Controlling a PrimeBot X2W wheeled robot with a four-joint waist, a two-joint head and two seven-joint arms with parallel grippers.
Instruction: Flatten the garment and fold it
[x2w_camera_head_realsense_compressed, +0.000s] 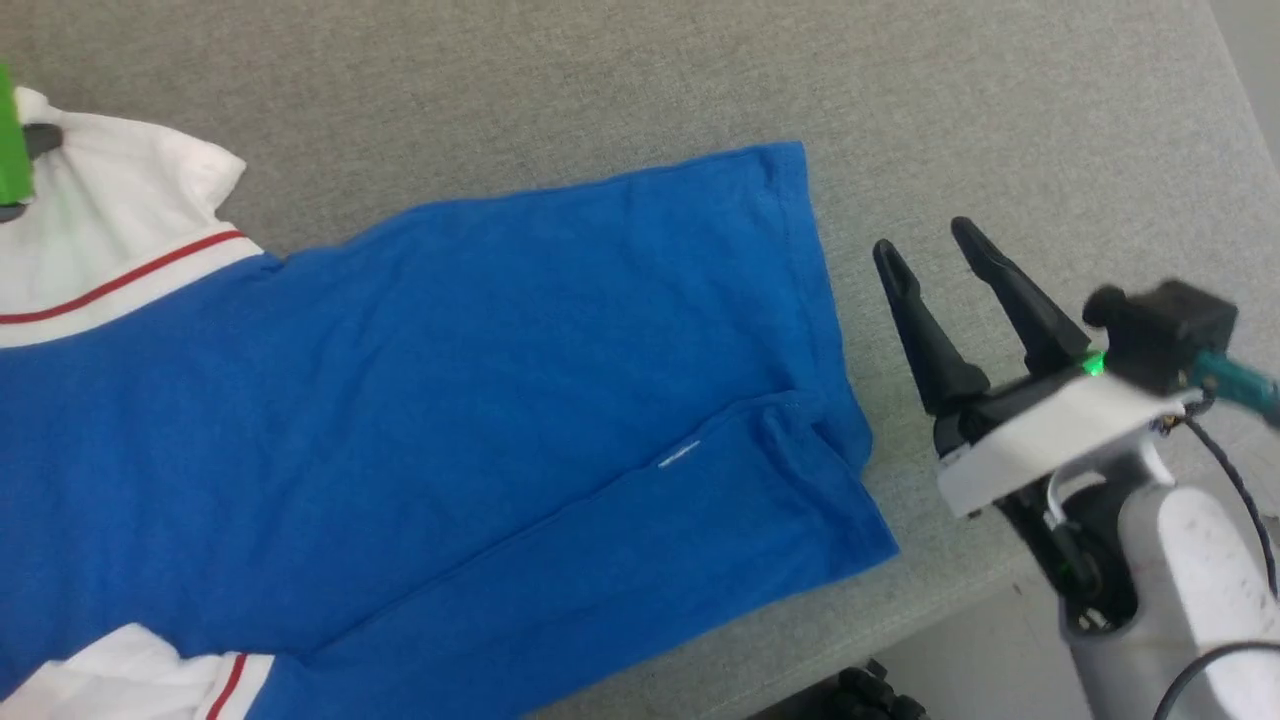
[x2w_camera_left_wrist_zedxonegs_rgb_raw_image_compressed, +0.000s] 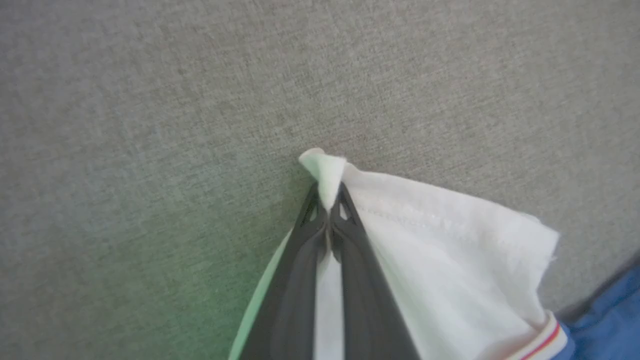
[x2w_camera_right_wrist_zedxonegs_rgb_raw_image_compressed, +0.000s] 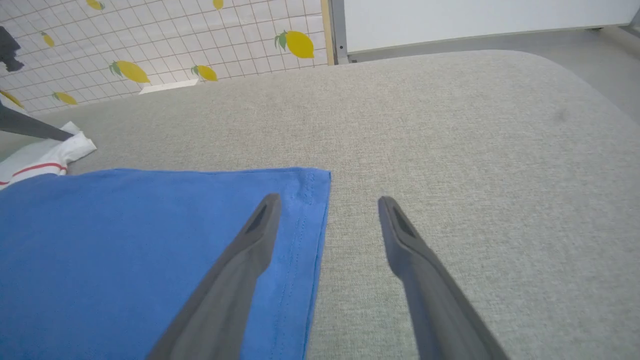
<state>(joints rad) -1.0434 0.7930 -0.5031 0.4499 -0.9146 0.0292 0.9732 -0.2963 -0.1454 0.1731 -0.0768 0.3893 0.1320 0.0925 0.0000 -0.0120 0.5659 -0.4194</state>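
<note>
Left fingers pressed together, pinching the corner of the white short sleeve on my royal-blue jersey T-shirt, which is lying spread on the grey fabric counter. Right fingers are spread wide at the blue hem, gripping nothing. There's a small white mark near the hem, too tiny to read.

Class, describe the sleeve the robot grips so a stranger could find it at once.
Start at the grey padded surface, then the blue garment spread on it. Its farther white sleeve is the one: unlike the nearer sleeve, its tip is pinched in the closed left hand.
</note>
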